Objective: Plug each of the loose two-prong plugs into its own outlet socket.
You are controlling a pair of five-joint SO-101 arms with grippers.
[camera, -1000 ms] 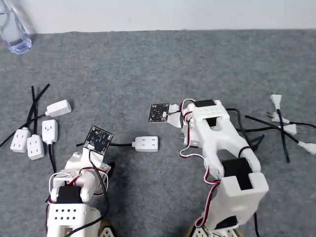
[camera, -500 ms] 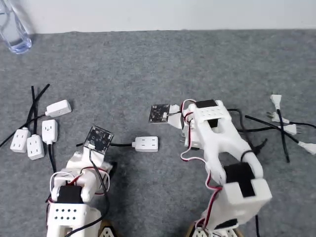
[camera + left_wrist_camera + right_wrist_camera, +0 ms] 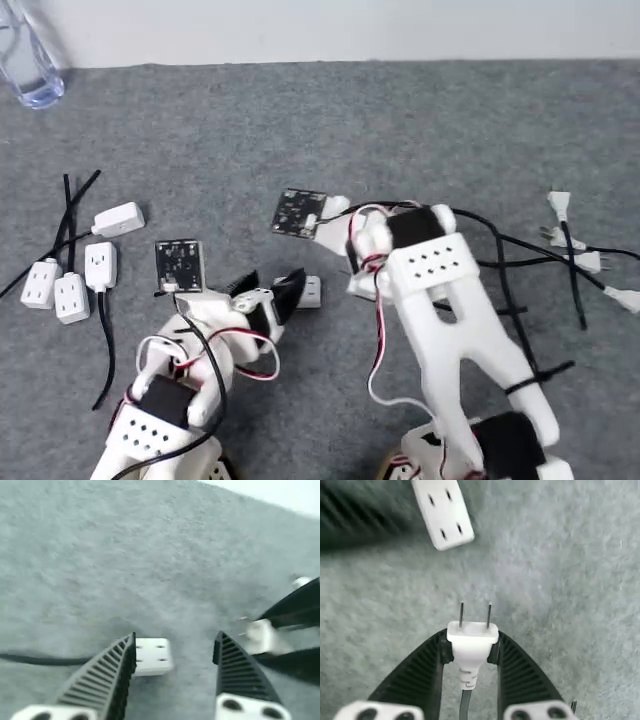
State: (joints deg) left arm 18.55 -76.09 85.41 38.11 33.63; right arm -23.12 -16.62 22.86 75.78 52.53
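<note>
While right gripper (image 3: 470, 645) clamps a two-prong plug (image 3: 471, 630), outlet socket (image 3: 443, 513) ahead; left gripper (image 3: 176, 639), spread wide, newly advanced beside it.

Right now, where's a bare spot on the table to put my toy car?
The far stretch of grey mat, between the bottle and the loose plugs, is bare. It's crowded by the outlet sockets on the left, and in the middle, where the left gripper and right gripper sit by one socket.

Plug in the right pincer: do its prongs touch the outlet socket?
Apart. The right wrist view shows bare carpet between the prongs of the plug and the outlet socket.
</note>
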